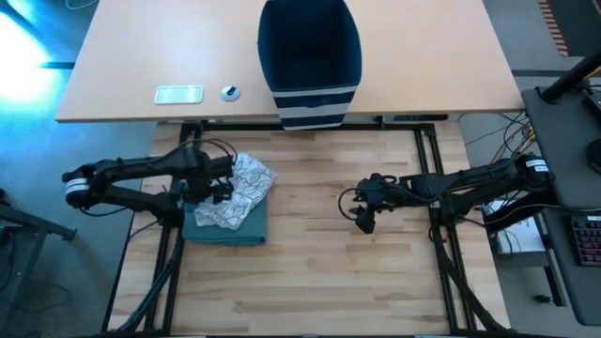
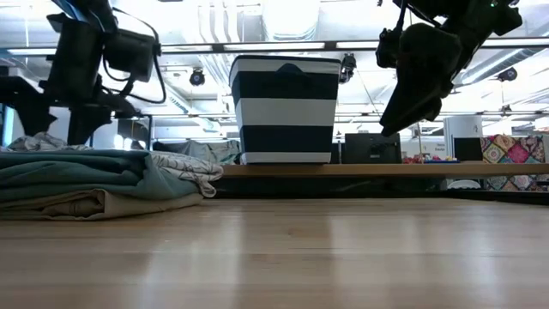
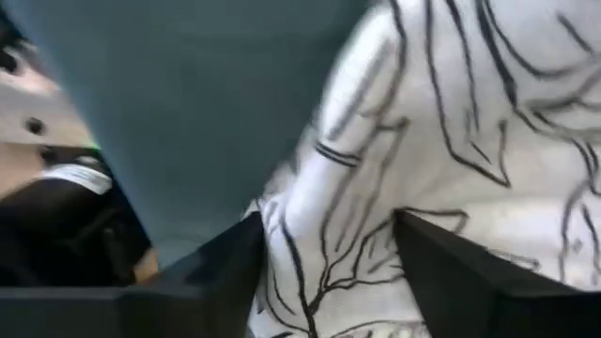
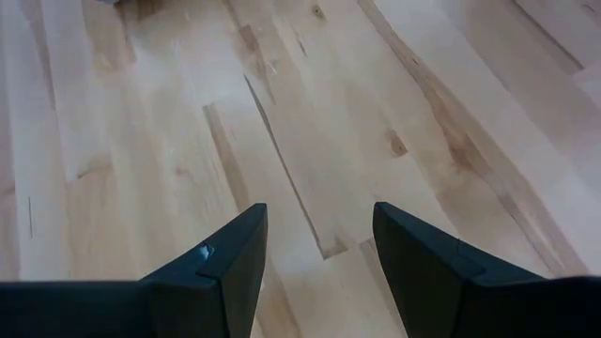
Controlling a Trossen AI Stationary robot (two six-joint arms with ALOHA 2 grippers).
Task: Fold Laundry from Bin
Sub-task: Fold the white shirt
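White patterned cloth lies below the left gripper, jaws apart; right gripper jaws open.

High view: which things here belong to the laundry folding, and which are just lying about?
Job:
- boxy navy fabric bin with white stripes
- folded teal cloth
- white black-patterned cloth on top
- left gripper, open over the stack

Lying about:
- flat white device
- small round object

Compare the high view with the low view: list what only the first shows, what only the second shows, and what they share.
High view only: the bin's empty inside and a small white flat device on the far desk.
Low view only: a beige garment under the teal one, and the room behind.
Both: bin, stack, left gripper over it, right gripper above bare wood.
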